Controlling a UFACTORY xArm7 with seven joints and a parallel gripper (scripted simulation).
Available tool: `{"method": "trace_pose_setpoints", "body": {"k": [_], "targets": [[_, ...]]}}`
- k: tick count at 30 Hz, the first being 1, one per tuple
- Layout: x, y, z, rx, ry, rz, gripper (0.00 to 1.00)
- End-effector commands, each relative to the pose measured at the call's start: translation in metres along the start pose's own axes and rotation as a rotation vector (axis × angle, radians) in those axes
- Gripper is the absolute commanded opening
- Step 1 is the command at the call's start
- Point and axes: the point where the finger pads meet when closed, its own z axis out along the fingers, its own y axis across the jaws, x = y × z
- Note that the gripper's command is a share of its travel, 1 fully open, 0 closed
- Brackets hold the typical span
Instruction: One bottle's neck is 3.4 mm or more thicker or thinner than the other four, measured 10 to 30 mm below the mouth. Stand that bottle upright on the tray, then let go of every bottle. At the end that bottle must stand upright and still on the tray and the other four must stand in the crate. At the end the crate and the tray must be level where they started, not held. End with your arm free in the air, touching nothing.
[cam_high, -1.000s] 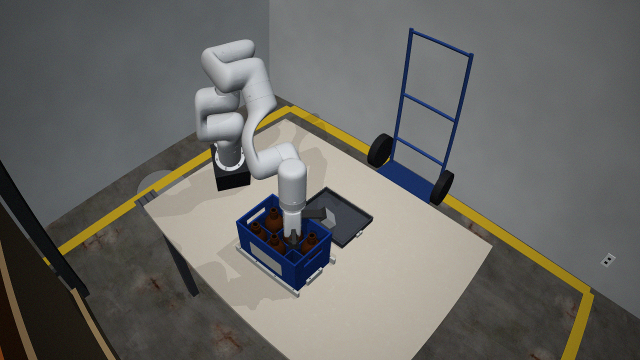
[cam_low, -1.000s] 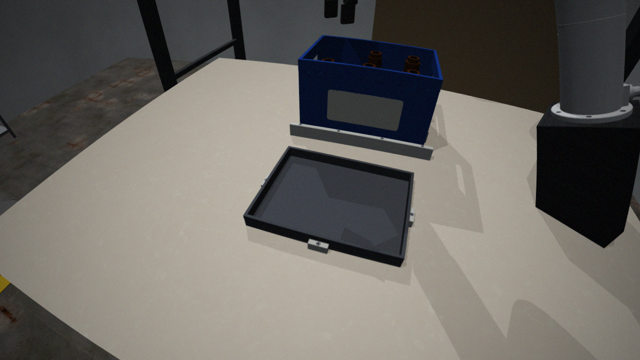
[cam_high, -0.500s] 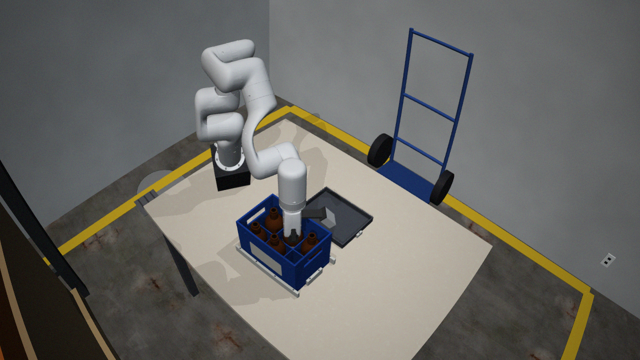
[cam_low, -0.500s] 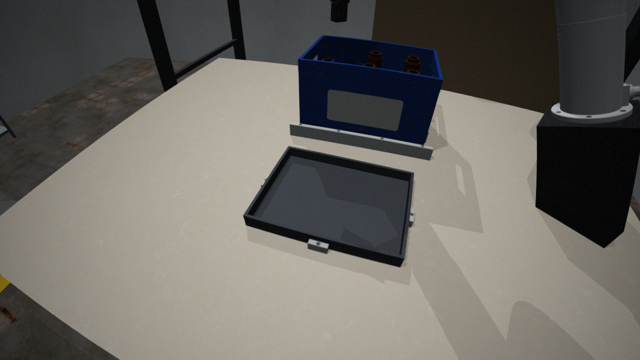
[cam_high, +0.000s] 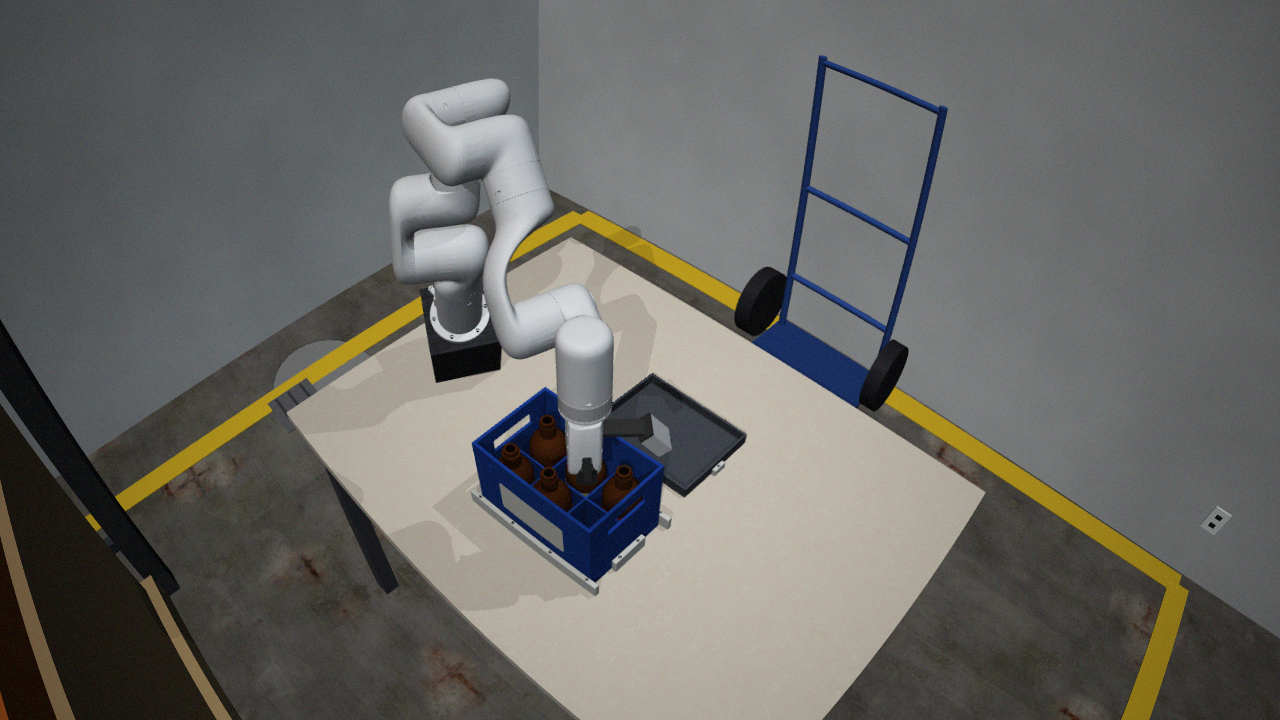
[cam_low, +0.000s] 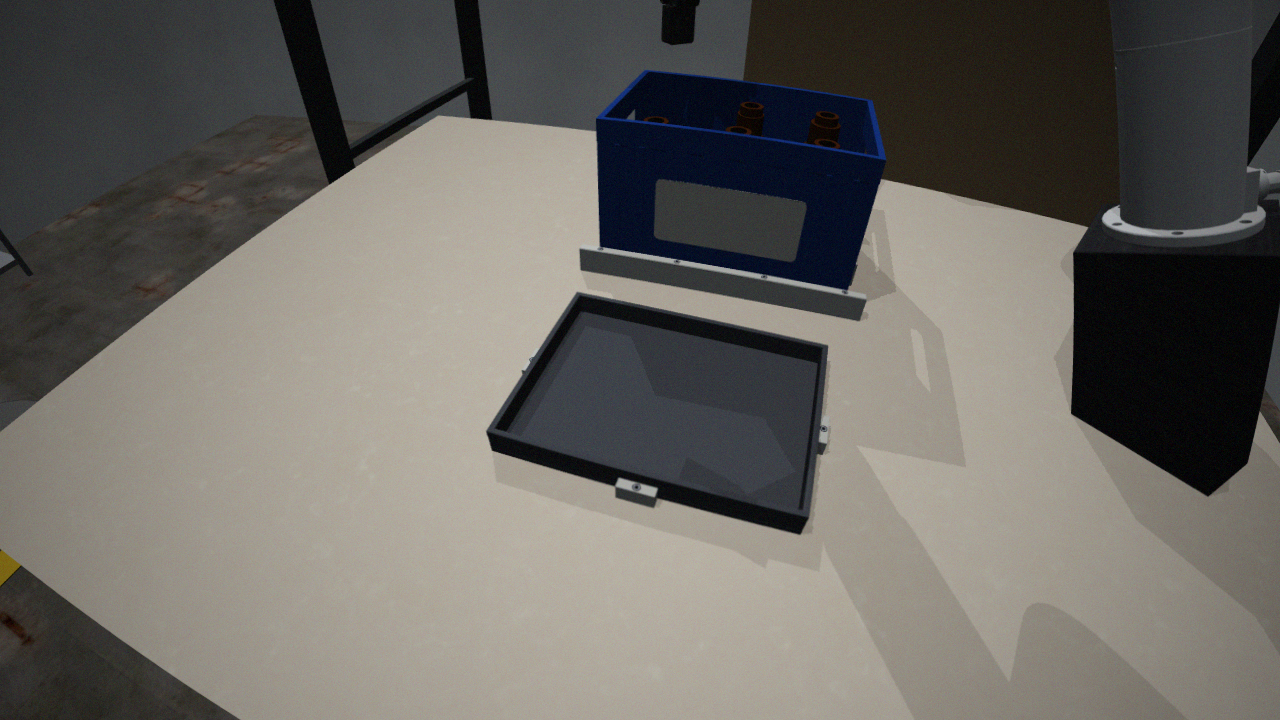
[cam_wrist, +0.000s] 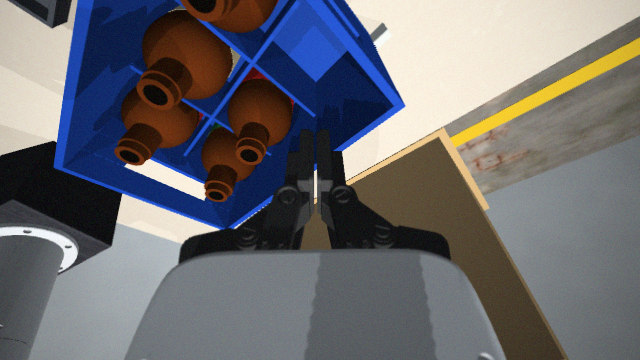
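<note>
The claw (cam_wrist: 315, 145) hangs clenched on nothing above the blue crate (cam_high: 626, 523), where all five brown bottles (cam_wrist: 257, 112) stand; the tray (cam_low: 657, 488) lies at its 2 o'clock in the top view. The bottles look rigid, smooth, probably slippery; grip the neck under the lip.

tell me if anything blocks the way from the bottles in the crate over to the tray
Nothing visible does. The five brown bottles stand in the open-topped blue crate, and the dark tray lies right beside it with nothing in it. The shut gripper hangs above the crate, holding nothing.
</note>
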Motion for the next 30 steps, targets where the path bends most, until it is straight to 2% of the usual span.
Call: {"method": "trace_pose_setpoints", "body": {"k": [1, 8, 11, 17, 22, 23, 30], "targets": [[0.001, 0.001, -0.001, -0.004, 0.002, 0.0, 0.0], [0.002, 0.001, -0.001, -0.004, 0.002, 0.0, 0.0], [0.028, -0.024, -0.002, -0.002, 0.004, -0.001, 0.0], [0.062, -0.063, -0.001, -0.003, 0.003, 0.0, 0.0], [0.064, -0.066, -0.001, -0.003, 0.002, 0.0, 0.0], [0.064, -0.066, -0.001, -0.003, 0.002, 0.0, 0.65], [0.064, -0.066, -0.001, -0.003, 0.002, 0.0, 0.65]]}}
